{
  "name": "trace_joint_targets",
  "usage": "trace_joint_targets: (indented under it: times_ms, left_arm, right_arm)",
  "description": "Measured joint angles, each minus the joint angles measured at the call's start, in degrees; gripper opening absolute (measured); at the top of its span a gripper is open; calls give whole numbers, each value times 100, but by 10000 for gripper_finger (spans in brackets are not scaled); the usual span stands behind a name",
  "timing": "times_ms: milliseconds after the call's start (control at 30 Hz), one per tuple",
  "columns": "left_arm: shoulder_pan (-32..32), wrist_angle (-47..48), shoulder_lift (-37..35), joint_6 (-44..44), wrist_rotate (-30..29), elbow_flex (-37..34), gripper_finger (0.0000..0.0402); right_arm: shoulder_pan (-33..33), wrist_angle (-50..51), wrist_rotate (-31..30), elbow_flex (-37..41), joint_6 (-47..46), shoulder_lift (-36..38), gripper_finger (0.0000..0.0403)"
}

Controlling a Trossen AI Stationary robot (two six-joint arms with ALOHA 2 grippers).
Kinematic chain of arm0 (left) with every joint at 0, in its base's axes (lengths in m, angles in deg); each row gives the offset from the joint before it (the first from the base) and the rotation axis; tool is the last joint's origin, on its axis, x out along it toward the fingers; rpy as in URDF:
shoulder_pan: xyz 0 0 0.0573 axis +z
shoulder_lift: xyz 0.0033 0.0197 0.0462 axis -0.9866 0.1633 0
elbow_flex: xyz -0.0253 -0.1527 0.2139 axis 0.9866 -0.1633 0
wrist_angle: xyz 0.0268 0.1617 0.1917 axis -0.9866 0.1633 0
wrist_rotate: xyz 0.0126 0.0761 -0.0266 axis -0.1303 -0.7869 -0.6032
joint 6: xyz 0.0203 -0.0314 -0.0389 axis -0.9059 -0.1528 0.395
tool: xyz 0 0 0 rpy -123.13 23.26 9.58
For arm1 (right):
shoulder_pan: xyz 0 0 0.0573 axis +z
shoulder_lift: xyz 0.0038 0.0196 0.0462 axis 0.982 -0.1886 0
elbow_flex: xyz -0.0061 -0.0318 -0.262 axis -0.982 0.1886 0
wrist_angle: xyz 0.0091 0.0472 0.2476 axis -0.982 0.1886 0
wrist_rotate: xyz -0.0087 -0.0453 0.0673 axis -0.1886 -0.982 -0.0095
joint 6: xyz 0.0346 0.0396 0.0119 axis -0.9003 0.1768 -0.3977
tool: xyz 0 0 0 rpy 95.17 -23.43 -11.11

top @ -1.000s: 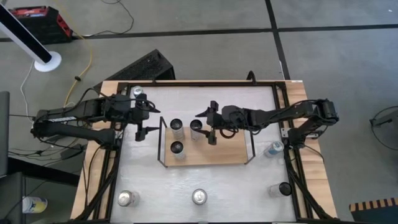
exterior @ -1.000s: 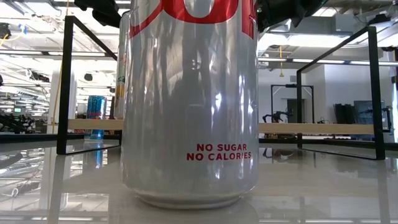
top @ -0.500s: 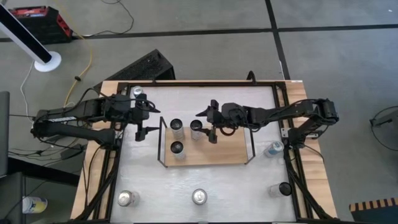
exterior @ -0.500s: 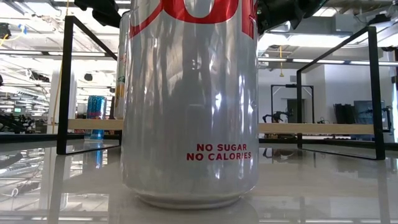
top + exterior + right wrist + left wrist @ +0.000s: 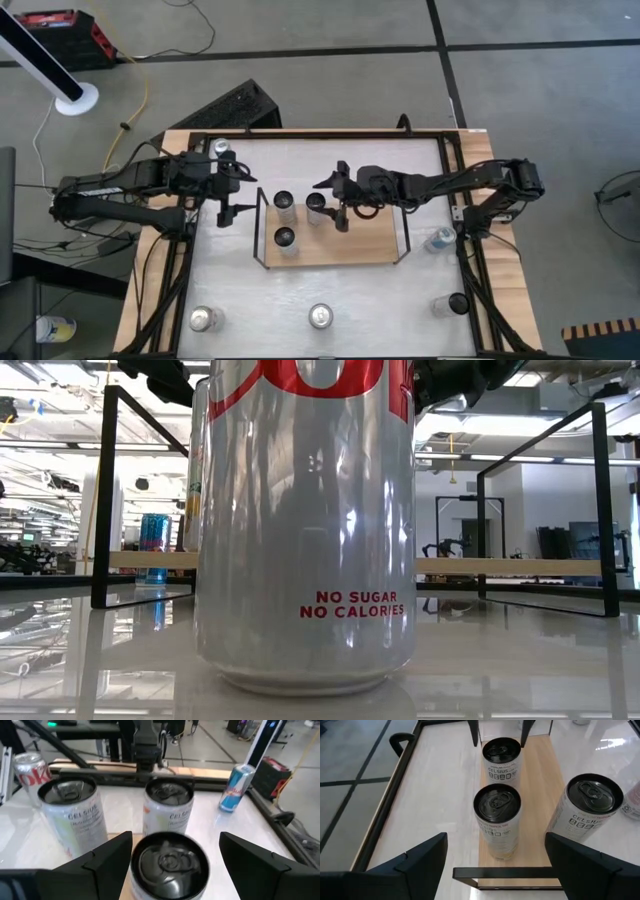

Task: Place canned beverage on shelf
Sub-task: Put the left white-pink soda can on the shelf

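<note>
- Shelf (image 5: 365, 245): a low light-wood board in a thin black wire frame with raised end rails, lying at mid-counter.
- Canned beverages on the shelf: 3 upright cans, one (image 5: 285, 201) at the left rail, one (image 5: 316, 205) just beside it, and one (image 5: 286, 239) nearer the front edge. The right wrist view shows the 3 (image 5: 168, 862) close together, none tilted.
- Right end effector (image 5: 338, 196): fingers apart, straddling the middle shelf can from the right; whether the fingers touch that can cannot be told.
- Left end effector (image 5: 232, 192): fingers apart, holding nothing, poised over the counter just outside the shelf's left rail and facing the shelf cans.
- Counter (image 5: 330, 290): white top with black rails.
- Other cans on the counter: 3 along the front edge, a silver can (image 5: 204, 319), a centre can (image 5: 320, 316) and a dark-topped can (image 5: 458, 303); a can (image 5: 222, 148) at the back left corner; a blue can (image 5: 440, 240) at the right edge.
- Low view: a silver can with red lettering (image 5: 305, 530) fills the foreground, the shelf frame behind it.
</note>
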Motion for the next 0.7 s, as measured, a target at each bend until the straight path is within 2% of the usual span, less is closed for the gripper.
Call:
trace_joint_targets:
  times_ms: [700]
  left_arm:
    - [0,2,1,42,0,0,318]
  right_arm:
    - [-4,363,138,0,11,-6,324]
